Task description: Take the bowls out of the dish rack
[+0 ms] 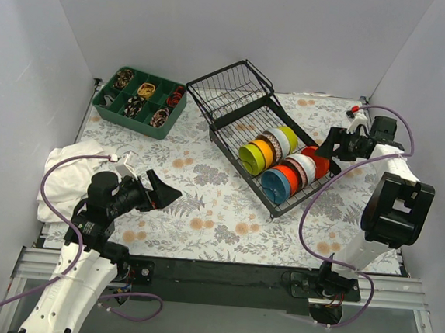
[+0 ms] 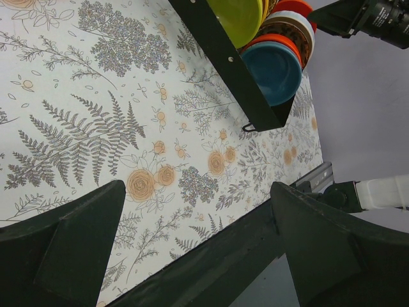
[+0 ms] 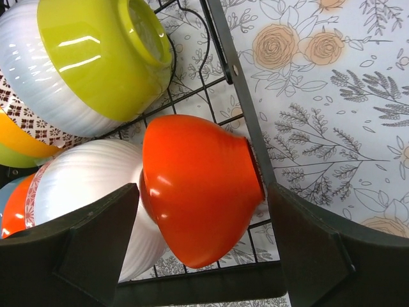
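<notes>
Dish rack: the black wire dish rack (image 1: 227, 98) lies askew on the flowered tabletop (image 1: 201, 227), right of centre, with its raised basket end toward the back wall
Bowls: two rows of bowls (image 1: 275, 149) stand on edge between the prongs, all inside the rack
Row nearer the right arm: a blue bowl (image 1: 274, 185) at the near end, then an orange one, a brown-patterned one, a white ribbed one, and a red-orange bowl (image 1: 316, 162) at the far end
Other row: a lime bowl (image 1: 250, 158) at the near end, then yellow-orange, brown-patterned and white, with another lime one last
Right tool: the right tool (image 3: 201, 188) is spread wide, one finger on each side of the red-orange bowl (image 3: 198, 185), which sits in the rack against its edge bar (image 3: 230, 70); whether the pads touch the bowl cannot be told
Left tool: the left tool (image 2: 198, 192) is spread wide and holds nothing; it hovers over bare tabletop, well apart from the rack's near corner (image 2: 255, 115)
Green tray: the green tray (image 1: 106, 111) sits at the far left with small items in its compartments
White cloth: a crumpled white cloth (image 1: 66, 172) lies at the left edge, beside the left arm
Writing: pale marks on the left arm's black housing are too small to read
</notes>
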{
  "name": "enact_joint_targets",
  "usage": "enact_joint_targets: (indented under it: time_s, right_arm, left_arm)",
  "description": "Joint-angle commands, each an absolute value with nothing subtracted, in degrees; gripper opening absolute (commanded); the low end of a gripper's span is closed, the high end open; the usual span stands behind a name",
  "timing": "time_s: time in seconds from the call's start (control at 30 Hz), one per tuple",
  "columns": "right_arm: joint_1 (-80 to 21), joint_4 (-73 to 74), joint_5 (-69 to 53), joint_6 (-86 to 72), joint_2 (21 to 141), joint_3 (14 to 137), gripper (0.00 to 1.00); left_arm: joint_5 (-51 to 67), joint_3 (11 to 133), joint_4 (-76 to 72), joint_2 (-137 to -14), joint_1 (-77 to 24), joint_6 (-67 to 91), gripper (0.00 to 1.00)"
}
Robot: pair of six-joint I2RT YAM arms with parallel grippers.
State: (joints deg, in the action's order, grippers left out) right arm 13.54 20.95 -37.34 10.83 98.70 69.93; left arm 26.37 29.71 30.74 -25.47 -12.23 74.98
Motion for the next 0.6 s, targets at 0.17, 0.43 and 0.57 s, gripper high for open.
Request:
enact_joint_targets:
  time_s: [0.17,0.43,0.57]
  right_arm:
    - [12.2,20.3,-38.1,12.0,97.2,69.1,0.89]
    - [12.9,20.5,-35.2,9.2,95.7,73.3,0.9]
    - [14.1,20.3,-35.5,8.0,95.9,74.6,0.89]
  left_arm:
    - [27.2,29.4,29.6,-25.5,-12.5,74.2,0.98]
    - [27.4,29.5,29.6,-25.3,-12.5,74.2,0.98]
    - [27.3,29.4,29.6,-25.4,-12.5,74.2,0.98]
